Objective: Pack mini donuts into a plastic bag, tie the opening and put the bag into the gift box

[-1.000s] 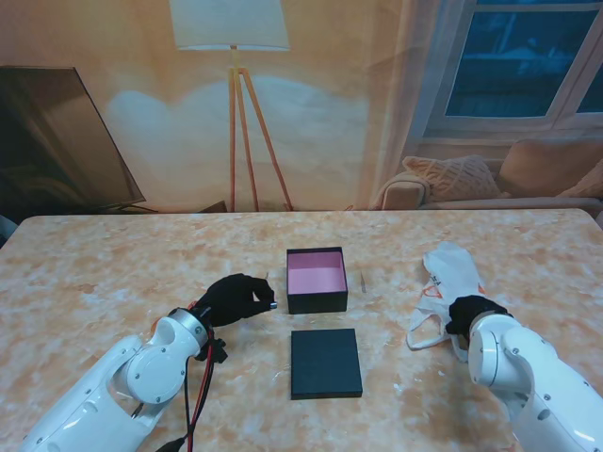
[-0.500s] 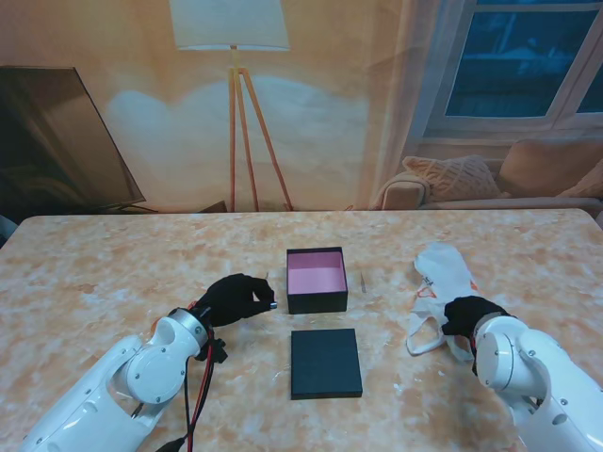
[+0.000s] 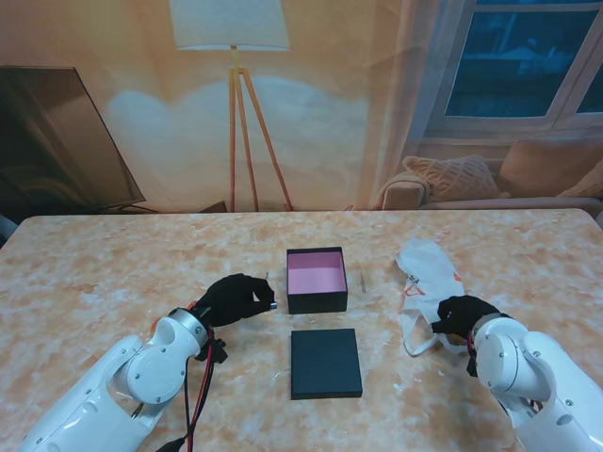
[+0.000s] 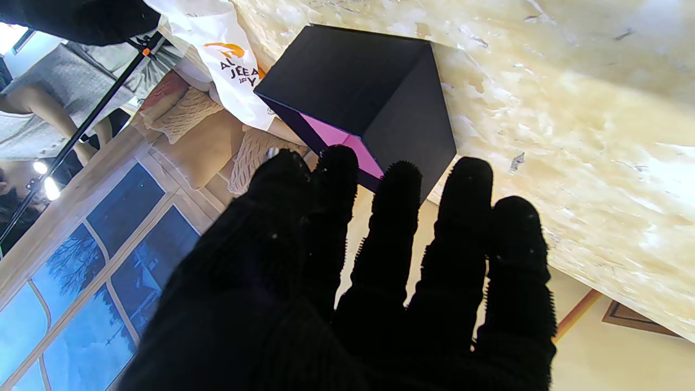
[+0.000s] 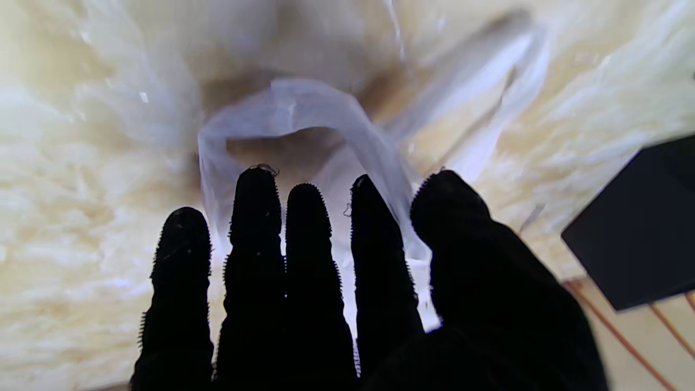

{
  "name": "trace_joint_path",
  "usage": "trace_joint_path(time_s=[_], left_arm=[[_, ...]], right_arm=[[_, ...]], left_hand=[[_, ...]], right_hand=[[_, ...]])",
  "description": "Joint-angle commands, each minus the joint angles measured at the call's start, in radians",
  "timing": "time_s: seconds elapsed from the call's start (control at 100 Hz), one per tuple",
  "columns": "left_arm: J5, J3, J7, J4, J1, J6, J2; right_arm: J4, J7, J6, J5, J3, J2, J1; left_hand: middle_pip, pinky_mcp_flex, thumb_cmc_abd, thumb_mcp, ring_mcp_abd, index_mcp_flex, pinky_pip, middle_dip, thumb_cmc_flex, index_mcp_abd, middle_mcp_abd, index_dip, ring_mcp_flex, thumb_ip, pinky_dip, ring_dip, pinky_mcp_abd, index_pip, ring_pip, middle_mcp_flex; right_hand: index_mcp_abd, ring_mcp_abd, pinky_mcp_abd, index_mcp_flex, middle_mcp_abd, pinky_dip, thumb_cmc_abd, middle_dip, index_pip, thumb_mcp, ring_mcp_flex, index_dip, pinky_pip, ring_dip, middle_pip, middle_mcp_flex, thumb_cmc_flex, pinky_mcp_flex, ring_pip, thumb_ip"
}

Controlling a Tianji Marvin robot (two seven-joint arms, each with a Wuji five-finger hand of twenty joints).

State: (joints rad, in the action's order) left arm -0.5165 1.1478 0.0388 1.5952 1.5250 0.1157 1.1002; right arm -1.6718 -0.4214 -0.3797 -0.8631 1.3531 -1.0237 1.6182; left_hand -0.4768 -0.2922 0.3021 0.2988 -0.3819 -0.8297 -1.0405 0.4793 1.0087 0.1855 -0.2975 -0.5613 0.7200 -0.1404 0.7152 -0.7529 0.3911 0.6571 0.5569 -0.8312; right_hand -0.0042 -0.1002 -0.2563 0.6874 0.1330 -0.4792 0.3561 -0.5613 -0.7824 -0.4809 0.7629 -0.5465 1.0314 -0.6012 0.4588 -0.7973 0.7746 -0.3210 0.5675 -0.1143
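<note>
The crumpled white plastic bag (image 3: pixel 426 273) lies on the marble-patterned counter (image 3: pixel 113 273), right of the open black gift box with pink lining (image 3: pixel 317 279). The right robot hand (image 3: pixel 459 315) is part open at its handle loop; the left robot hand (image 3: pixel 236 299) rests curled and empty beside the box. No donuts are visible, so bag positioning seems underway; opening its mouth comes next.

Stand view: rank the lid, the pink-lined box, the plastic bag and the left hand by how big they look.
1. Plastic bag, spread out and crumpled, so its extent is rough.
2. Lid and box: too close to rank, since the lid lies nearer the camera.
3. Left hand, smallest.
</note>
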Motion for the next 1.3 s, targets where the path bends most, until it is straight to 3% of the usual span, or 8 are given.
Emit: trace_joint_path(time_s=[0.0,0.15,0.3,0.49,0.58,0.71,1.19,1.29], left_arm=[[0.0,0.001,0.013,0.007,0.005,0.001,0.001],[0.0,0.002,0.015,0.007,0.006,0.002,0.001],[-0.003,0.003,0.015,0.008,0.006,0.003,0.0],[-0.007,0.003,0.014,0.008,0.007,0.004,0.0],[-0.009,0.003,0.013,0.008,0.007,0.004,0.0],[-0.013,0.004,0.013,0.009,0.007,0.003,0.0],[-0.012,0.004,0.015,0.01,0.008,0.002,-0.001],[-0.011,0.004,0.016,0.011,0.008,0.003,-0.001]], right_arm=[[0.001,-0.047,0.021,-0.004,0.002,0.006,0.006],[0.0,-0.134,0.073,-0.05,0.011,0.019,0.002],[-0.001,-0.2,0.141,-0.124,0.018,0.028,-0.002],[0.019,-0.201,0.162,-0.191,-0.003,0.027,-0.021],[0.036,-0.19,0.156,-0.21,-0.021,0.026,-0.036],[0.062,-0.182,0.148,-0.222,-0.046,0.026,-0.059],[0.057,-0.089,0.15,-0.086,-0.017,0.017,-0.037],[0.047,-0.081,0.172,-0.085,-0.003,0.016,-0.025]], left_hand=[[-0.002,0.017,-0.01,-0.001,-0.018,0.025,0.004,0.009,0.021,-0.018,0.005,0.012,-0.007,0.011,-0.012,-0.013,0.002,-0.009,0.014,0.005],[-0.001,0.017,-0.007,-0.001,-0.018,0.025,0.005,0.009,0.022,-0.019,0.005,0.011,-0.006,0.011,-0.012,-0.013,0.001,-0.011,0.013,0.005],[-0.001,0.02,0.001,-0.001,-0.015,0.026,0.008,0.009,0.027,-0.02,0.007,0.008,-0.008,0.011,-0.013,-0.012,0.001,-0.01,0.012,0.007],[0.001,0.023,0.013,0.003,-0.013,0.029,0.012,0.009,0.033,-0.022,0.007,0.007,-0.01,0.011,-0.015,-0.011,-0.001,-0.008,0.009,0.01],[0.001,0.023,0.02,0.005,-0.012,0.03,0.013,0.008,0.035,-0.023,0.008,0.008,-0.01,0.011,-0.016,-0.011,-0.002,-0.006,0.009,0.01],[0.001,0.023,0.027,0.01,-0.011,0.032,0.013,0.009,0.036,-0.024,0.011,0.008,-0.009,0.011,-0.016,-0.01,-0.003,-0.005,0.008,0.01],[0.0,0.024,0.02,0.02,-0.014,0.032,0.016,0.009,0.025,-0.023,0.008,0.012,-0.008,0.008,-0.016,-0.011,0.0,-0.004,0.009,0.009],[0.0,0.023,0.02,0.021,-0.015,0.032,0.016,0.009,0.025,-0.022,0.007,0.012,-0.008,0.008,-0.016,-0.011,0.0,-0.004,0.009,0.009]], right_hand=[[0.022,-0.017,-0.02,-0.002,0.027,0.006,-0.018,0.011,0.061,0.017,-0.036,0.01,-0.022,0.024,-0.023,0.048,-0.025,0.024,-0.022,-0.002],[0.083,-0.009,0.006,0.021,0.034,0.011,0.042,0.022,0.353,-0.108,-0.078,-0.109,-0.068,0.037,-0.063,0.116,-0.127,0.039,-0.069,0.045],[0.08,0.023,0.061,-0.033,0.022,0.038,0.177,0.027,0.402,-0.256,-0.1,-0.137,-0.105,0.06,-0.074,0.182,-0.167,0.02,-0.107,0.03],[0.006,0.076,0.121,-0.01,-0.021,0.065,0.289,0.009,0.256,-0.389,-0.069,-0.265,-0.098,0.067,-0.028,0.191,-0.153,-0.052,-0.093,0.006],[-0.057,0.089,0.132,0.004,-0.042,0.083,0.355,0.008,0.107,-0.399,-0.059,-0.272,-0.09,0.071,-0.004,0.183,-0.118,-0.072,-0.081,-0.097],[-0.149,0.104,0.142,0.005,-0.061,0.098,0.392,0.005,-0.128,-0.375,-0.043,-0.301,-0.088,0.073,0.019,0.165,-0.083,-0.087,-0.072,-0.144],[-0.126,0.06,0.076,0.022,-0.063,0.071,0.309,-0.006,-0.291,-0.385,-0.004,-0.455,-0.023,0.058,0.049,0.056,-0.019,-0.067,-0.038,-0.102],[-0.149,0.052,0.067,0.045,-0.048,0.064,0.314,0.001,-0.234,-0.381,0.001,-0.381,-0.018,0.041,0.04,0.038,-0.031,-0.065,-0.014,-0.106]])
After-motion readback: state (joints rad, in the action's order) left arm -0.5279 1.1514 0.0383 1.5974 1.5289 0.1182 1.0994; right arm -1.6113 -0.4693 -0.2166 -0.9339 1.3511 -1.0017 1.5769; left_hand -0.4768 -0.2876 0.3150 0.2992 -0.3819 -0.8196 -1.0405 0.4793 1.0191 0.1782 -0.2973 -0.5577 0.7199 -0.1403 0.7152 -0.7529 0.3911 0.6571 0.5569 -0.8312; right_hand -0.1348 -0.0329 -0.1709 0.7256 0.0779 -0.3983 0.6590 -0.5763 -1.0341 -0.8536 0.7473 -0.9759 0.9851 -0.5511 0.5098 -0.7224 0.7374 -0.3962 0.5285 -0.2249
